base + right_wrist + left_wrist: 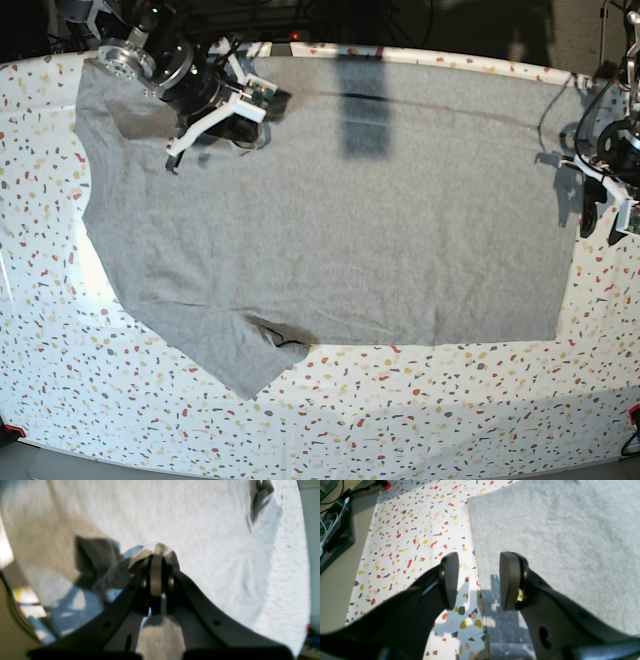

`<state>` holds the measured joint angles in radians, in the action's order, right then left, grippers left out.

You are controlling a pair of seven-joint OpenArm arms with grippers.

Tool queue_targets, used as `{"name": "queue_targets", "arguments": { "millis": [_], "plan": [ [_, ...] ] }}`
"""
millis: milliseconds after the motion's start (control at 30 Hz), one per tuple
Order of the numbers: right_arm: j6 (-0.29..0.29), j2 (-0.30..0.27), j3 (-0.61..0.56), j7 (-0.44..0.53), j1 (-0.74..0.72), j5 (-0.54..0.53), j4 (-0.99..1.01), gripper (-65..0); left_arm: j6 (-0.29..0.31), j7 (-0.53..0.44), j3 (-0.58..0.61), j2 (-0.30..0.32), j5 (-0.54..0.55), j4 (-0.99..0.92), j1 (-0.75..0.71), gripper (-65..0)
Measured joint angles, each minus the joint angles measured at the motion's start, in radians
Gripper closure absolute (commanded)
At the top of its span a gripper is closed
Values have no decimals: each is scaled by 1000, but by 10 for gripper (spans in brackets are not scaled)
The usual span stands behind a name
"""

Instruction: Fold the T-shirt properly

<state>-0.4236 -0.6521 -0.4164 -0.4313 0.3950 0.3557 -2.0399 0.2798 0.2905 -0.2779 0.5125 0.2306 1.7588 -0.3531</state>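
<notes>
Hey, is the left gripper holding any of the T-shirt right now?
No, the left gripper is open, its pads apart above the T-shirt edge with nothing between them.

Legible text: none. T-shirt (340, 210) shows plain grey side only, no lettering visible. Terrazzo-pattern tabletop (420, 410) bears no labels, brands, numbers or signs.

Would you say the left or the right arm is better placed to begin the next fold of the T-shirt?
Probably the right: the right gripper is shut on a pinch of the T-shirt near its far corner, while the left gripper hangs open over the hem edge, holding nothing.
</notes>
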Motion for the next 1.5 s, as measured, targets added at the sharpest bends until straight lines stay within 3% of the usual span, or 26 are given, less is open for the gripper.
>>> {"name": "queue_targets", "arguments": {
  "millis": [400, 533, 633, 667, 800, 900, 1000, 1200, 1333, 1500],
  "plan": [
    [-7, 155, 0, 6, -16, -27, 42, 0, 0, -26, 0, 0, 0, 0, -1, -260],
    [-6, 206, 1, 3, -16, -103, 42, 0, 0, -26, 0, 0, 0, 0, -1, -260],
    [-6, 226, 1, -15, -16, -100, 42, 0, 0, -26, 0, 0, 0, 0, -2, -260],
    [-6, 227, 1, -24, -18, -100, 42, 0, 0, -26, 0, 0, 0, 0, -2, -260],
    [-6, 232, 1, -41, -24, -100, 43, -201, 0, -26, 0, 0, -1, 0, -2, -260],
    [-6, 231, 1, -42, -24, -100, 43, -277, 0, -26, 0, 0, 0, 0, -2, -260],
    [6, 231, 1, -40, -25, -101, 42, -277, 0, -22, 0, 0, -1, 0, -2, -260],
    [188, 232, 37, -37, -26, -100, -14, -277, 0, -22, 0, 0, 0, 0, -2, -260],
    [195, 232, 140, -62, -26, -106, -16, -277, 0, -22, 0, 0, 0, 0, -1, -260],
    [172, 222, 263, -84, -26, -243, -16, -277, 7, -22, 0, 0, 0, 0, 24, -260]
  ]
}}
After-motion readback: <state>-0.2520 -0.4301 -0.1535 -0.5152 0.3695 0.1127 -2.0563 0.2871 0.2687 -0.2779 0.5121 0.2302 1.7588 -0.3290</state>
